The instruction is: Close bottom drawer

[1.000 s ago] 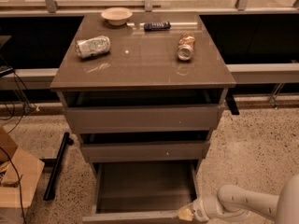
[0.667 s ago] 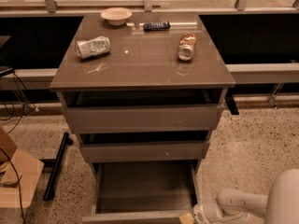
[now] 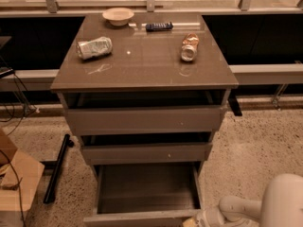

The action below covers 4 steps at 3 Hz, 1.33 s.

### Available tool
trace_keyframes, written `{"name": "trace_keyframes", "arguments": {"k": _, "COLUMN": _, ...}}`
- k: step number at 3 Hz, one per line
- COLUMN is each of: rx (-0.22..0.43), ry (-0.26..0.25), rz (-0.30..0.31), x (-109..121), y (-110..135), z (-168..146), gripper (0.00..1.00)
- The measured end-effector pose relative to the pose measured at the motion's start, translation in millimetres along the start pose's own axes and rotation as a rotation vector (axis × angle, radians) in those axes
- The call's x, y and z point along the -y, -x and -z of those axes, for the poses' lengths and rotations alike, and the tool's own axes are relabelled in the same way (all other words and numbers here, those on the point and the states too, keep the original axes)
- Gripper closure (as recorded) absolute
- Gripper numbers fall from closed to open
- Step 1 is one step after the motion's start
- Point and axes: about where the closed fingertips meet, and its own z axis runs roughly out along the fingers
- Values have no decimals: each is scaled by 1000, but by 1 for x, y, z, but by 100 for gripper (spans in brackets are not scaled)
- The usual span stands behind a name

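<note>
My gripper (image 3: 191,221) sits at the very bottom edge of the view, just right of the front right corner of the bottom drawer (image 3: 147,186), touching or nearly touching the end of its front panel. Only its pale tip shows, so I cannot tell whether it is open or closed. My white arm (image 3: 246,207) leads off to the lower right corner.

The bottom drawer is pulled far out from the cabinet. Its flat floor is bare, its thin side walls run back under the middle drawer front (image 3: 144,152), and its front panel lies along the bottom edge of the view. The middle drawer front, with a small pale dot, stands a little forward, with a dark gap above it. The top drawer front (image 3: 142,119) is wider and also has a dark gap beneath the worktop (image 3: 147,65).

On the worktop, a crushed silver can (image 3: 94,47) lies on its side at the left, and a crushed copper-toned can (image 3: 189,47) lies at the right. A pale bowl (image 3: 118,16) stands at the back, with a dark remote-like object (image 3: 159,26) just beside it to the right.

On the speckled floor (image 3: 255,145), a black bar (image 3: 57,169) lies left of the cabinet, near a cardboard box (image 3: 16,183).
</note>
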Motion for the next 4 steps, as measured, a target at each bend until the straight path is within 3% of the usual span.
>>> {"name": "trace_keyframes", "arguments": {"k": 1, "rx": 0, "ry": 0, "rz": 0, "x": 0, "y": 0, "z": 0, "gripper": 100}}
{"name": "trace_keyframes", "arguments": {"k": 2, "rx": 45, "ry": 5, "rz": 31, "x": 10, "y": 23, "z": -7, "gripper": 100}}
{"name": "trace_keyframes", "arguments": {"k": 3, "rx": 95, "ry": 19, "rz": 69, "x": 14, "y": 61, "z": -9, "gripper": 100}}
{"name": "trace_keyframes", "arguments": {"k": 4, "rx": 118, "ry": -8, "rz": 73, "x": 28, "y": 75, "z": -1, "gripper": 100}}
